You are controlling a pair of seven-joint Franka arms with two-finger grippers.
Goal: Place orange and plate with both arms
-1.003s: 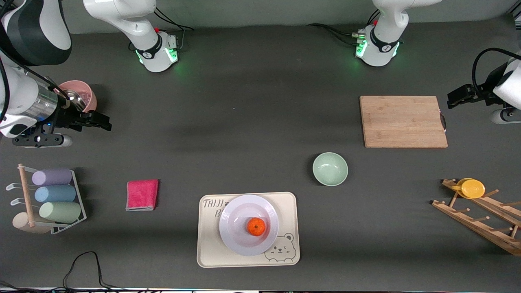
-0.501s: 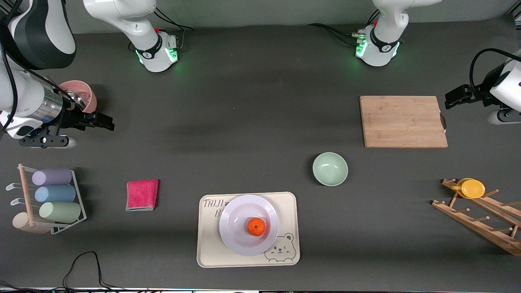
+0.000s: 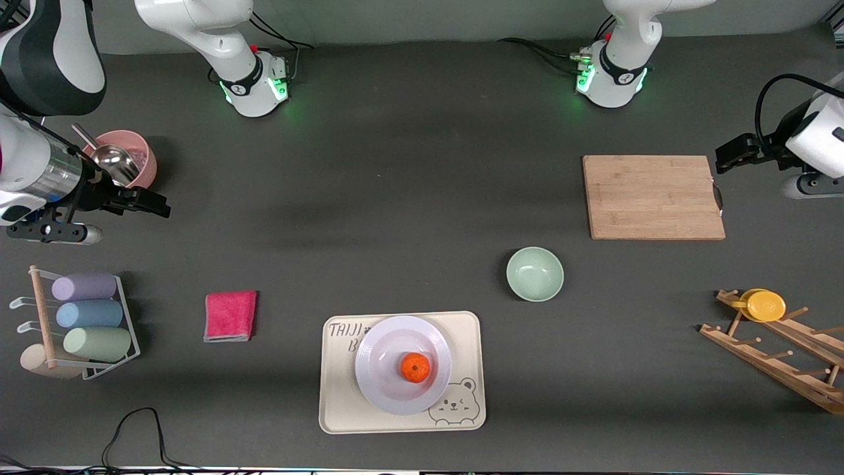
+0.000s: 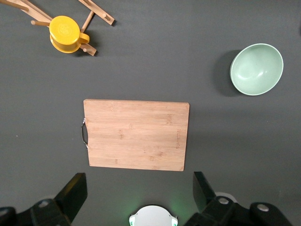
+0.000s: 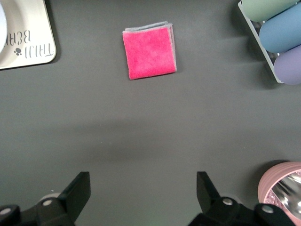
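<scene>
White plate (image 3: 389, 356), one; one orange (image 3: 415, 367) on it.

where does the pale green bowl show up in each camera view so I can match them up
Front view: the pale green round bowl sits on the dark table, nearer the camera than the rectangular wooden cutting board.
Left wrist view: the bowl shows at the upper right of the picture.
Right wrist view: not in it.
Shared landmark: the cutting board, seen in the front and left wrist views.
</scene>
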